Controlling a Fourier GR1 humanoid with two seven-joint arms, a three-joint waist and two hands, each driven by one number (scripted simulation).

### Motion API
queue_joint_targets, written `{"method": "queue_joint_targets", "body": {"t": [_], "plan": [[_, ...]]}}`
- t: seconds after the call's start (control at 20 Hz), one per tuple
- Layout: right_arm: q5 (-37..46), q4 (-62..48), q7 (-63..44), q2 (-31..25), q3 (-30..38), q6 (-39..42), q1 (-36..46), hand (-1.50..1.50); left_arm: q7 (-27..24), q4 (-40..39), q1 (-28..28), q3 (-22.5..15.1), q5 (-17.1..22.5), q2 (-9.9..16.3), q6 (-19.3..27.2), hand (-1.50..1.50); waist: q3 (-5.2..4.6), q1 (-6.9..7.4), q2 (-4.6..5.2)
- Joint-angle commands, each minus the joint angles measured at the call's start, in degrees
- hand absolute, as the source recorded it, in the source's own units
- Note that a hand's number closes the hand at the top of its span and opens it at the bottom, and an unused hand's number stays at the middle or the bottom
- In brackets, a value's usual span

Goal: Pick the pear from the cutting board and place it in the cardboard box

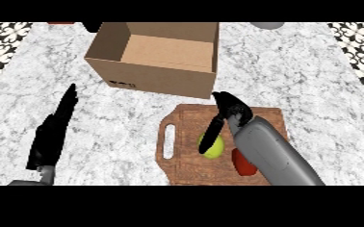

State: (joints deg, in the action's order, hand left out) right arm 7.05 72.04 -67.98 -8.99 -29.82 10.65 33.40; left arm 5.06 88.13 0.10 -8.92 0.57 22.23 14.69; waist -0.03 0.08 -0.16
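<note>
Green pear [213, 147] is seen on the cutting board [186, 139], just under the right hand [229, 109], w/ fingers reaching down beside it; nothing is held yet. It could be rolled away if nudged. A red thing [242, 163] is half hidden by the arm. The cardboard box [158, 60] is open nearby. The left hand [53, 130] is rested open.
</note>
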Motion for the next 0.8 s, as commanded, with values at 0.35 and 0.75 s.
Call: {"method": "queue_joint_targets", "body": {"t": [0.35,0.75], "plan": [[3.5,1.7,-8.1,0.9,-2.1,-0.3,-4.9,-1.5,-1.5,-2.8,-1.3,0.5,-2.3,-2.3,-0.3,0.0,0.01,-0.31,0.08],[4.7,-2.9,-8.0,3.7,1.0,0.8,-0.8,-1.5,0.0,-0.8,-1.4,2.7,-1.6,-0.8,-3.0,0.0,0.01,0.22,0.2]]}}
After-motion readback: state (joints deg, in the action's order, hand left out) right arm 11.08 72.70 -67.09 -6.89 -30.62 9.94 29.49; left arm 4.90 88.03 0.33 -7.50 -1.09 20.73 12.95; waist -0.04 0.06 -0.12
